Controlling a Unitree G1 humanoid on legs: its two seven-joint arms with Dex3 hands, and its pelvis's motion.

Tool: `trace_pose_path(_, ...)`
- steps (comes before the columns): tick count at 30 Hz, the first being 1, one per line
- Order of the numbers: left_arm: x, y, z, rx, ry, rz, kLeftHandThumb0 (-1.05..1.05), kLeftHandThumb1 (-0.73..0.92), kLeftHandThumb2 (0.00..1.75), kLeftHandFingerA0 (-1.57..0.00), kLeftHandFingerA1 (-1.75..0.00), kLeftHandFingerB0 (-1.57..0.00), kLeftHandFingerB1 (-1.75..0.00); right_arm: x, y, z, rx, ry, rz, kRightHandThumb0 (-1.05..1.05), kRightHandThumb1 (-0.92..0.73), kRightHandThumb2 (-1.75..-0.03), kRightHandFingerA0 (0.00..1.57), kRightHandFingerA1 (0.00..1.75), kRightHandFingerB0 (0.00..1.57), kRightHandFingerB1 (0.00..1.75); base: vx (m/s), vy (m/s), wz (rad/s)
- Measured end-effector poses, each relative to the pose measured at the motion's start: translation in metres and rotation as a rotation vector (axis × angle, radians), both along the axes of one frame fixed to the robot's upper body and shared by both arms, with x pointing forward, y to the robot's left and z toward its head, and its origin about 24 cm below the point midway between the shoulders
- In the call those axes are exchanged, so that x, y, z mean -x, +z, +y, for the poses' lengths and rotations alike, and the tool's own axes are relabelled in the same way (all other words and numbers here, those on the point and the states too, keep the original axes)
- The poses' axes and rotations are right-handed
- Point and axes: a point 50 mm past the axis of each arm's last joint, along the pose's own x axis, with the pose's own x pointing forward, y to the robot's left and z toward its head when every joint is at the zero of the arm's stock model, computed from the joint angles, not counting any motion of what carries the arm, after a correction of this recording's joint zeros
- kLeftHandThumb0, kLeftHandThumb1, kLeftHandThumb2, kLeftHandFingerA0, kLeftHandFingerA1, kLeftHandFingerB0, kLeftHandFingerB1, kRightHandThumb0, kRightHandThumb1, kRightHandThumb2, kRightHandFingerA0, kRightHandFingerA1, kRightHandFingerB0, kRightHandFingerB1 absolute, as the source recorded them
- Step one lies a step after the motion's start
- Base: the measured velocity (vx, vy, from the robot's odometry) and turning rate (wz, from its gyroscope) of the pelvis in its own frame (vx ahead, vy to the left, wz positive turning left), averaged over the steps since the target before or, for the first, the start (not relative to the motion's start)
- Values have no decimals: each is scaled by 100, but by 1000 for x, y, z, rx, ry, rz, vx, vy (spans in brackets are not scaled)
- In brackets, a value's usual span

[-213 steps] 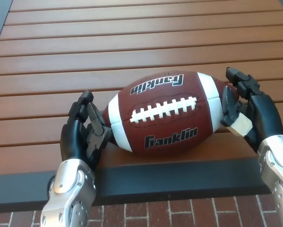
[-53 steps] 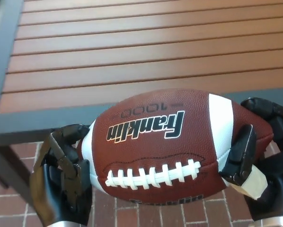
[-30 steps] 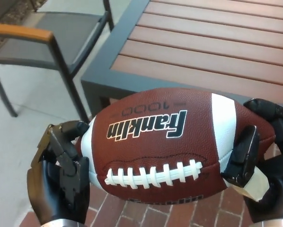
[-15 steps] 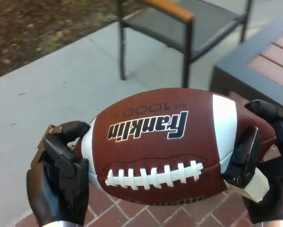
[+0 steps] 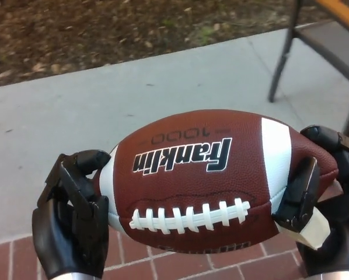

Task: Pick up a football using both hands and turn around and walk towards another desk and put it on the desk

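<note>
Camera has panned since half a second ago: table corner is out of frame, chair has slid from top centre to the top right corner, and more concrete and mulch fill the background. Football and both hands sit in the same spot in frame as before, so that is the view turning, not the things moving.

Franklin football (image 5: 212,178) is lifted clear of any surface, clamped between both hands, long axis roughly horizontal with the right tip slightly higher. White laces face the camera along its lower half, "Franklin" print above them, "1000" above that, upside down. White stripe near each end.

Left hand (image 5: 72,219) is at the ball's left end, fingers curled around the tip and touching the leather near the left stripe. Right hand (image 5: 320,195) is at the ball's right end, one finger (image 5: 298,192) pressed flat on the front face just right of the right stripe, the rest wrapped behind the tip. Beige pad shows on that hand below the ball's right end.

Behind the ball: grey concrete slab (image 5: 104,99), mulch bed (image 5: 104,29) beyond it. Chair (image 5: 332,41), dark frame with wooden armrest, up and right of the ball. Brick paving (image 5: 209,268) under the ball.
</note>
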Motion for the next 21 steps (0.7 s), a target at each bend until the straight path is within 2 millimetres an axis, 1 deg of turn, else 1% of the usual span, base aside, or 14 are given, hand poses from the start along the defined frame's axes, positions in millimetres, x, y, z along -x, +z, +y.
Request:
trace_pose_path(1, 0, 0, 0, 0, 0, 0, -55, 84, 72, -85, -175, -74, -151, 0, 0, 0, -2, 0, 0, -19, -42, -140, 95, 169, 96, 147, -89, -90, 112)
trace_pose_path(2, 0, 0, 0, 0, 0, 0, -53, 88, 66, -81, -175, -70, -148, 0, 0, 0, -4, 0, 0, -18, -42, -140, 96, 171, 98, 150, -91, -81, 103)
trace_pose_path(4, 0, 0, 0, 0, 0, 1, -53, 88, 66, -81, -175, -70, -148, 0, -1, 0, -7, 1, 2, -18, -42, -140, 96, 171, 98, 150, -95, -70, 103)
trace_pose_path(5, 0, 0, 0, -1, 0, 2, -55, 87, 69, -86, -175, -71, -154, 0, -1, 0, -9, 1, 3, -16, -43, -140, 96, 169, 96, 147, -76, 106, 108)
trace_pose_path(7, 0, -1, 0, -2, 0, 3, -53, 86, 70, -85, -175, -70, -154, -1, -1, 0, -13, 2, 7, -16, -44, -139, 96, 169, 96, 146, -35, 125, 110)
trace_pose_path(8, -1, -1, 0, -3, 0, 2, -48, 83, 77, -87, -175, -72, -154, -1, -2, 0, -15, 2, 8, -16, -44, -139, 95, 169, 95, 147, 55, 131, 119)
trace_pose_path(10, -2, -1, 0, -7, -1, 2, -49, 81, 79, -87, -175, -70, -157, -1, -2, 1, -21, 2, 10, -16, -43, -138, 96, 168, 96, 145, 29, 116, 122)
trace_pose_path(11, -2, 0, 0, -8, -1, -1, -62, 87, 67, -85, -175, -69, -156, -1, -2, 1, -24, 3, 9, -17, -44, -136, 97, 168, 98, 144, 46, 95, 127)
trace_pose_path(15, -2, -1, 0, -5, 2, 10, -54, 86, 67, -82, -175, -67, -155, -2, 0, 3, -46, 26, 1, -17, -44, -138, 96, 169, 97, 145, 39, 55, 102)
trace_pose_path(16, -2, -2, -1, -3, 2, 16, -50, 84, 71, -81, -175, -64, -156, -2, 0, 4, -55, 31, -1, -18, -45, -139, 95, 169, 96, 145, 43, 22, 105)
trace_pose_path(17, -2, -2, -1, -1, 1, 18, -50, 84, 71, -81, -175, -64, -156, -2, 0, 4, -59, 33, -1, -18, -45, -139, 95, 169, 96, 145, 41, 17, 107)
trace_pose_path(18, -2, -3, -1, 1, -2, 21, -55, 87, 68, -81, -175, -64, -157, -2, 1, 4, -64, 34, -2, -18, -45, -140, 96, 168, 97, 144, 39, 6, 117)
trace_pose_path(20, -2, -4, -2, 1, -6, 25, -54, 87, 68, -80, -175, -64, -157, -2, 1, 4, -71, 35, -3, -19, -43, -139, 96, 168, 97, 144, 37, -12, 122)
trace_pose_path(21, -2, -4, -1, 1, -7, 26, -55, 86, 67, -81, -175, -66, -157, -2, 0, 4, -74, 36, -3, -17, -45, -137, 96, 168, 96, 145, 35, -32, 133)
